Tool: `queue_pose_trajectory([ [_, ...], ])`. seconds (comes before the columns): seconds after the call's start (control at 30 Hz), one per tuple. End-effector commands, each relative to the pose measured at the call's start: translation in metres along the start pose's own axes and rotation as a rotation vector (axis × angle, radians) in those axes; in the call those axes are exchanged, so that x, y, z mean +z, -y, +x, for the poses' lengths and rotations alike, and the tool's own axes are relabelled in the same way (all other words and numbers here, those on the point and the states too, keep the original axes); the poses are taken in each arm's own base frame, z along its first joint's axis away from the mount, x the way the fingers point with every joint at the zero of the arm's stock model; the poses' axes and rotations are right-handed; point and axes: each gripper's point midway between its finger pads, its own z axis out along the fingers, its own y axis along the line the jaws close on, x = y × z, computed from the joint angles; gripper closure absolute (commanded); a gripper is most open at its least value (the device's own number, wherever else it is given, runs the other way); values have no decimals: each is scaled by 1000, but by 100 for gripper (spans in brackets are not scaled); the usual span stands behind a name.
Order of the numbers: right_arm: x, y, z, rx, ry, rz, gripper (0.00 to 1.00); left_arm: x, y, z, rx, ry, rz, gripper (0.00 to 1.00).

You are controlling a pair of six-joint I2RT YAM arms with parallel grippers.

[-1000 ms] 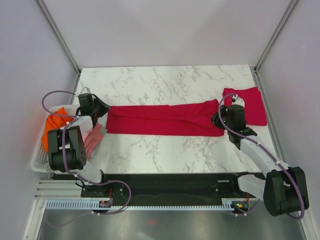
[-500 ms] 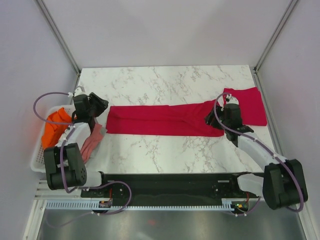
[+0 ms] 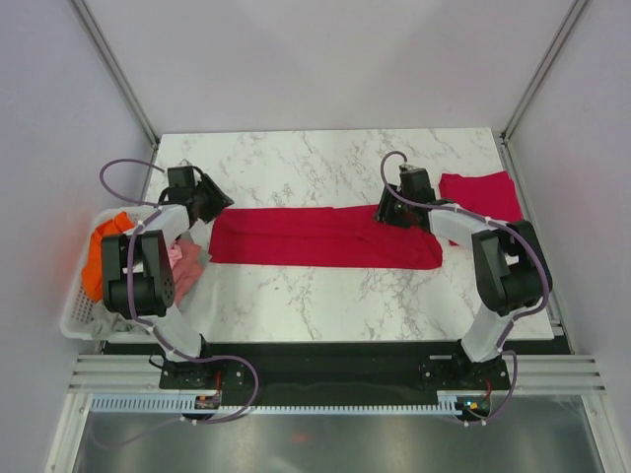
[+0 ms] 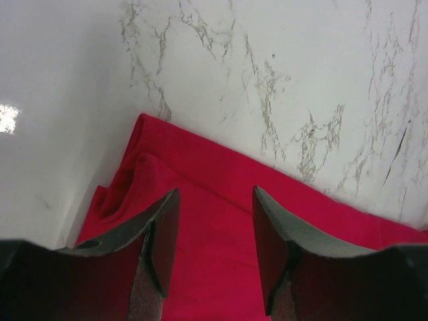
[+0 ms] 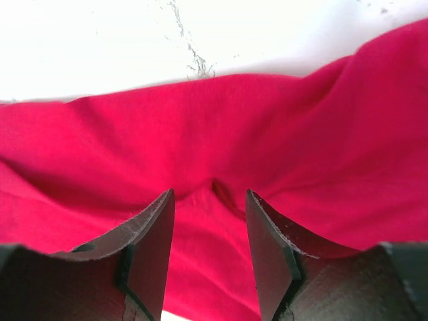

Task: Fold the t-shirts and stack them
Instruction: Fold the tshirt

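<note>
Both arms have swung to the far edge of the long folded t-shirt point(image 3: 315, 236) lying across the marble table point(image 3: 296, 168): left gripper point(image 4: 215, 200) over its left corner, right gripper point(image 5: 208, 200) near its right end, both with jaws apart over the cloth.

We see a robot test cell in a lab: plain pale panel walls point(image 3: 325, 59), aluminium frame posts point(image 3: 116, 74), a marble-patterned counter point(image 3: 325, 163).

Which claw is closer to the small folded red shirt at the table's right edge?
Right. The right claw is just left of the folded shirt; the left claw is at the left end of the long shirt.
</note>
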Motion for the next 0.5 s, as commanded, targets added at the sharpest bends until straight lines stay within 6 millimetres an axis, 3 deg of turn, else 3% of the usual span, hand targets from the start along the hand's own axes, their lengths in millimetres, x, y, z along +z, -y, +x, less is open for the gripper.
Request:
queue_pose_trajectory([
  [0.0,7,-15,-4,-16,-24,-23,46,4,-8,-8,28,-1,-57,45],
  [0.13,19,-13,6,-27,-63,-4,46,4,-11,-8,26,0,-79,46],
  [0.23,20,-15,9,-34,-75,-9,60,1,-13,-10,27,13,-87,46],
  [0.27,19,-16,9,-36,-72,-10,70,1,-13,-8,28,12,-88,46],
  [0.33,13,-19,10,-39,-69,-16,83,-1,-12,-9,30,14,-87,46],
  [0.37,9,-21,14,-39,-80,-29,95,-2,-12,-10,31,19,-85,46],
  [0.4,6,-22,17,-39,-85,-36,100,-3,-12,-10,31,20,-86,46],
  [0.47,-9,-28,21,-43,-76,-59,100,-5,-13,-9,33,23,-88,47],
])
